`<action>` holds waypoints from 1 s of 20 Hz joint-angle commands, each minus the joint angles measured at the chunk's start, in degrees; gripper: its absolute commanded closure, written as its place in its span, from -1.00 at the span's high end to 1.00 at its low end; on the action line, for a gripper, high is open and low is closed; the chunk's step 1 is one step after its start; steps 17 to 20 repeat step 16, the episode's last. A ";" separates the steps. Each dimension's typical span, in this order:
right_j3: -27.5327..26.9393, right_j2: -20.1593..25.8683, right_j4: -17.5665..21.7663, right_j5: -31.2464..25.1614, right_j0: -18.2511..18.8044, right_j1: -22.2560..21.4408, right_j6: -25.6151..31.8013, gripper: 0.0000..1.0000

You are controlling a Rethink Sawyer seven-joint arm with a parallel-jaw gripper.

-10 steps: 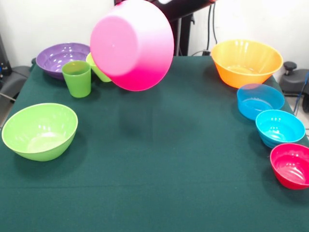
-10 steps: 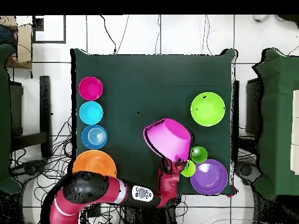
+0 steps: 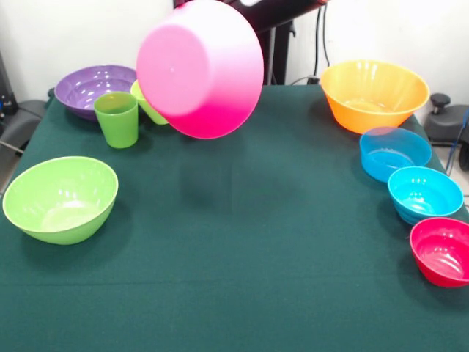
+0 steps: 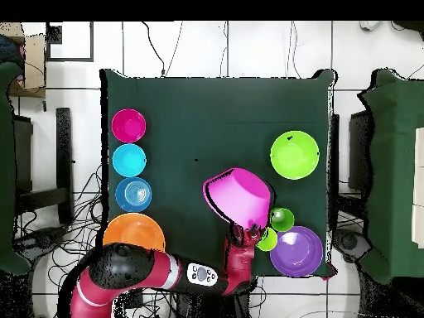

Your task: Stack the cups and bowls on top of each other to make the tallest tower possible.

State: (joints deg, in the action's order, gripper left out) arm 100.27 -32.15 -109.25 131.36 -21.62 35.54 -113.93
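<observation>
Green-clothed table point(image 3: 242, 279), white wall behind: the pink bowl point(image 3: 200, 68) hangs tilted, claw point(image 4: 238, 233) clamped on its rim. Level it before you lower it onto another large bowl.

The table point(image 4: 190, 108) is covered with a dark green cloth and stands on a floor point(image 4: 248, 50) of white tiles with dark joints. Black cables point(image 4: 178, 45) trail across the tiles beyond the table's far edge and along both of its sides. A second green-covered surface point(image 4: 397, 166) lies to one side of the table. In the front view a plain white wall point(image 3: 66, 33) rises behind the table, with dark cables point(image 3: 320, 40) hanging against it.
</observation>
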 commanded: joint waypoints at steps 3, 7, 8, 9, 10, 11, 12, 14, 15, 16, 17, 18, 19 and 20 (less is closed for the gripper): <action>-21.90 15.52 11.02 -3.69 2.03 9.48 -3.08 1.00; -21.47 14.91 12.38 -4.14 2.05 9.48 -2.34 1.00; -21.31 14.61 12.85 -4.17 2.00 9.56 -1.72 1.00; -21.22 14.31 13.39 -4.31 2.00 9.65 -1.44 1.00; -21.12 14.02 13.93 -4.44 2.00 9.74 -1.16 1.00; -20.98 13.92 14.15 -4.53 2.05 9.71 -1.27 1.00; -20.95 13.95 14.20 -4.42 2.09 9.69 -1.13 1.00; -20.63 13.92 14.51 -4.48 2.11 9.51 -1.04 1.00; -20.59 13.82 14.60 -4.32 2.11 9.55 -0.96 1.00; -20.55 13.72 14.70 -4.16 2.11 9.60 -0.89 1.00; -20.55 13.72 14.70 -4.16 2.11 9.60 -0.89 1.00; -20.55 13.72 14.70 -4.16 2.11 9.60 -0.89 1.00; -20.55 13.72 14.70 -4.16 2.11 9.60 -0.89 1.00; -20.55 13.72 14.70 -4.16 2.11 9.60 -0.89 1.00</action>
